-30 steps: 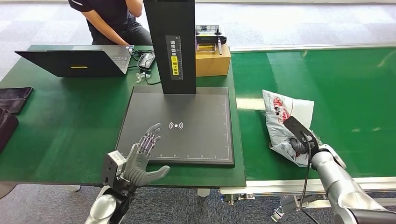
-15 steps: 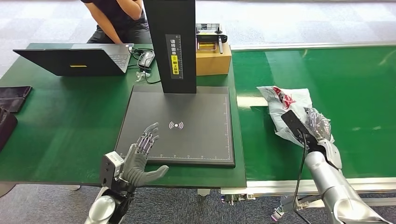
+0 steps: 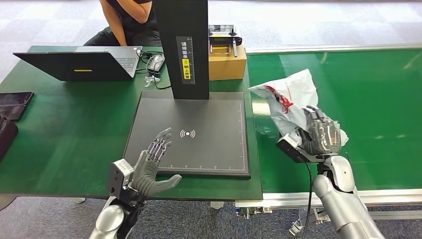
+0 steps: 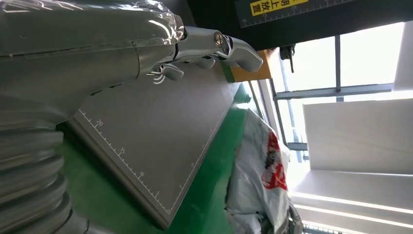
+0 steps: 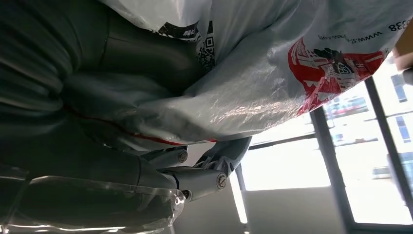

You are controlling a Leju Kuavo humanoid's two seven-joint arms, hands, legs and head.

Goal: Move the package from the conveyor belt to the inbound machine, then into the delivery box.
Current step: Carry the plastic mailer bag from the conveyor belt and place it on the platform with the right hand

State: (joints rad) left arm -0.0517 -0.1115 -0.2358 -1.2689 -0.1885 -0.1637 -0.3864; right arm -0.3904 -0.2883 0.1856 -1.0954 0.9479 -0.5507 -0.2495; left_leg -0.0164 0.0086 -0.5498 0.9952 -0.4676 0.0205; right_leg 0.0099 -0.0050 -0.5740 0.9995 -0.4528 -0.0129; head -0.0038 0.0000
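The package (image 3: 287, 99) is a crumpled white plastic mailer with red print, lifted off the green conveyor belt (image 3: 378, 99). My right hand (image 3: 321, 135) grips its lower end and holds it up near the belt's left edge. In the right wrist view the package (image 5: 272, 73) lies across my palm. The inbound machine is a dark flat pad (image 3: 199, 134) with a black post (image 3: 181, 45) behind it. My left hand (image 3: 152, 167) hovers open over the pad's front left corner. The left wrist view shows the pad (image 4: 156, 141) and the package (image 4: 258, 180) beyond it.
A person (image 3: 127, 22) sits at the far side of the green table (image 3: 64, 124) behind a laptop (image 3: 79, 64). A cardboard box (image 3: 226, 62) with a controller on it stands right of the post. Dark pouches (image 3: 12, 107) lie at the table's left edge.
My right hand has turned and raised the package off the belt, carrying it left toward the machine. The left hand has stayed put.
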